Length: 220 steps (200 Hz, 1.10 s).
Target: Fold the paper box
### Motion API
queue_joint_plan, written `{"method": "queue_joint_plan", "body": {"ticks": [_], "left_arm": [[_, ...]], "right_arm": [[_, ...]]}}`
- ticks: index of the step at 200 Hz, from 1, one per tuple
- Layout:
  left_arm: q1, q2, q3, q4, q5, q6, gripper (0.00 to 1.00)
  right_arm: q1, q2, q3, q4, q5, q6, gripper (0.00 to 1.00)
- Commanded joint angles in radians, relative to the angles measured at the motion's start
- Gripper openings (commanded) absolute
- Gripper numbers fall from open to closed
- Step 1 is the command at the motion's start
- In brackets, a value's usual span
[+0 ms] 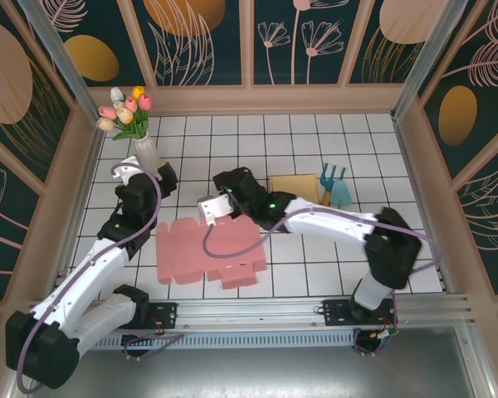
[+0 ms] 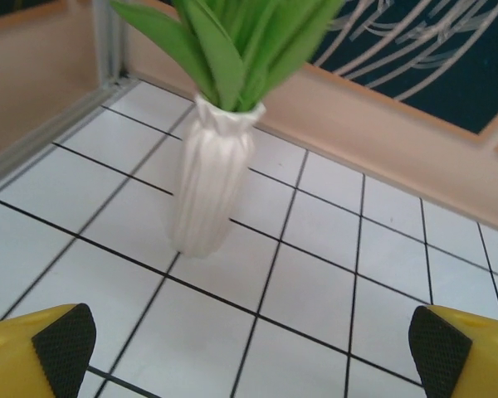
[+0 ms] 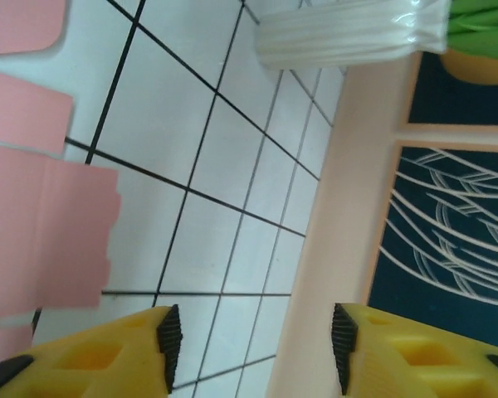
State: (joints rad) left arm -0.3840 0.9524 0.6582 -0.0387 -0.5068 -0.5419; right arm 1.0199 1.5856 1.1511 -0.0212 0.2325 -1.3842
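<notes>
Folding seemingly not begun: box (image 1: 207, 249) flat, left gripper (image 2: 249, 348) and right gripper (image 3: 256, 342) spread, empty; next, pinch a flap.

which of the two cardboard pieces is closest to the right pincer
The pink sheet, lying flat toward the arm bases. The right pincer is right by its far edge, while the brown piece sits farther back on the table.
</notes>
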Motion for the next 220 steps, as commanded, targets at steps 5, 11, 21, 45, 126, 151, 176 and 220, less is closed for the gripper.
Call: {"method": "queue_joint_plan", "body": {"ticks": [5, 11, 21, 45, 126, 151, 176, 220], "left_arm": [[0.007, 0.068, 0.015, 0.109, 0.171, 0.087, 0.99], [0.007, 0.097, 0.028, 0.121, 0.212, 0.111, 0.99], [0.007, 0.159, 0.065, 0.121, 0.284, 0.152, 0.98], [0.005, 0.301, 0.137, 0.152, 0.506, 0.256, 0.97], [0.005, 0.742, 0.259, 0.011, 0.697, 0.686, 0.87], [0.004, 0.755, 0.283, -0.027, 0.770, 0.769, 0.89], [0.005, 0.811, 0.308, -0.057, 0.805, 0.816, 0.91], [0.004, 0.972, 0.465, -0.210, 0.819, 0.821, 0.88]], "right_arm": [[-0.012, -0.261, -0.136, 0.027, -0.025, 0.139, 0.99], [-0.013, -0.319, -0.164, 0.035, -0.021, 0.172, 0.99], [-0.014, -0.414, -0.222, 0.053, -0.013, 0.231, 0.99], [-0.041, -0.629, -0.356, 0.143, -0.015, 0.410, 0.99], [-0.295, -0.784, -0.479, 0.259, 0.211, 1.460, 0.99], [-0.383, -0.801, -0.604, 0.377, 0.031, 1.531, 0.99], [-0.395, -0.789, -0.656, 0.431, 0.001, 1.524, 0.99], [-0.397, -0.788, -0.629, 0.372, -0.036, 1.553, 0.99]]}}
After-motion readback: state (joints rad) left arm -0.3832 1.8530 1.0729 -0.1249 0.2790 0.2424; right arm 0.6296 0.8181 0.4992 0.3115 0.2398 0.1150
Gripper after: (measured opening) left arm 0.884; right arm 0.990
